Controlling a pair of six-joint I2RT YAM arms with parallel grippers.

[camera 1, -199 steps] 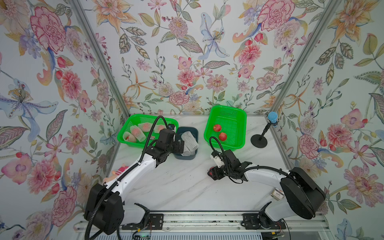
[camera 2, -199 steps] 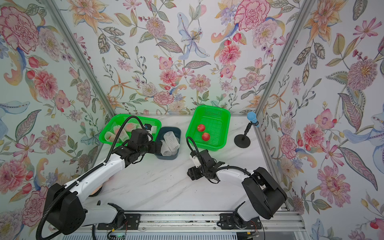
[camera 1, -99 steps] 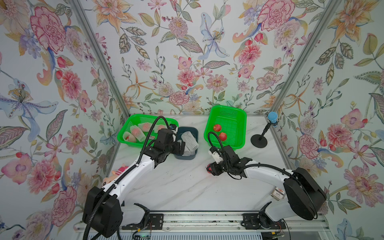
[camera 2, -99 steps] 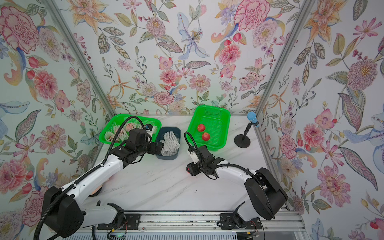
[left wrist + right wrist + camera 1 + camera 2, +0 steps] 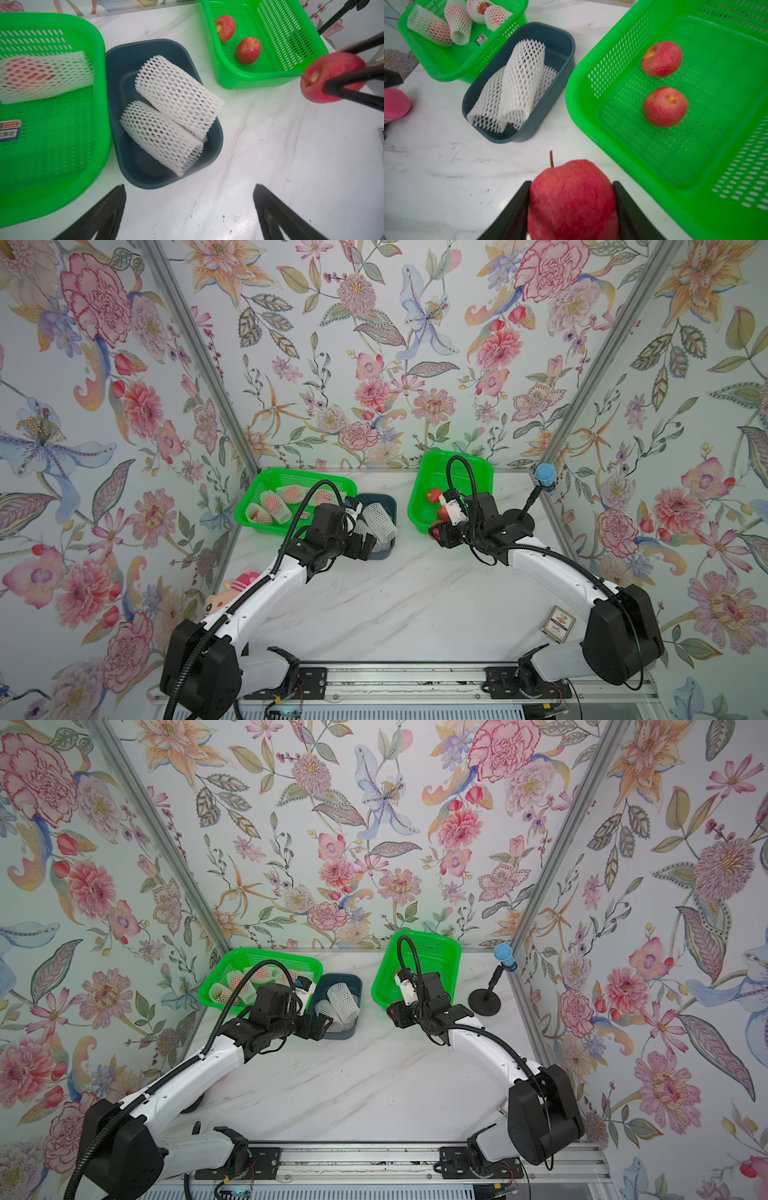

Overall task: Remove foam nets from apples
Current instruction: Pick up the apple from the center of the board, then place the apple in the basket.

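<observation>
My right gripper (image 5: 571, 185) is shut on a bare red apple (image 5: 572, 199), held above the table by the near left corner of the right green basket (image 5: 591, 128). In both top views it hangs at that corner (image 5: 436, 533) (image 5: 392, 1013). Two bare apples (image 5: 661, 59) (image 5: 665, 107) lie in that basket. My left gripper (image 5: 189, 187) is open and empty, just in front of the blue bin (image 5: 166, 47), which holds empty foam nets (image 5: 176, 93) (image 5: 160, 135). Several apples in foam nets (image 5: 438, 31) (image 5: 270, 506) lie in the left green basket (image 5: 291, 475).
A pink striped plush toy (image 5: 232, 593) lies by the left wall beside my left arm. A black stand with a blue top (image 5: 544, 477) is at the back right. A small card (image 5: 558, 624) lies near the right arm's base.
My right gripper has closed on the apple and carried it from the table's middle back towards the right green basket. The left arm has hardly moved.
</observation>
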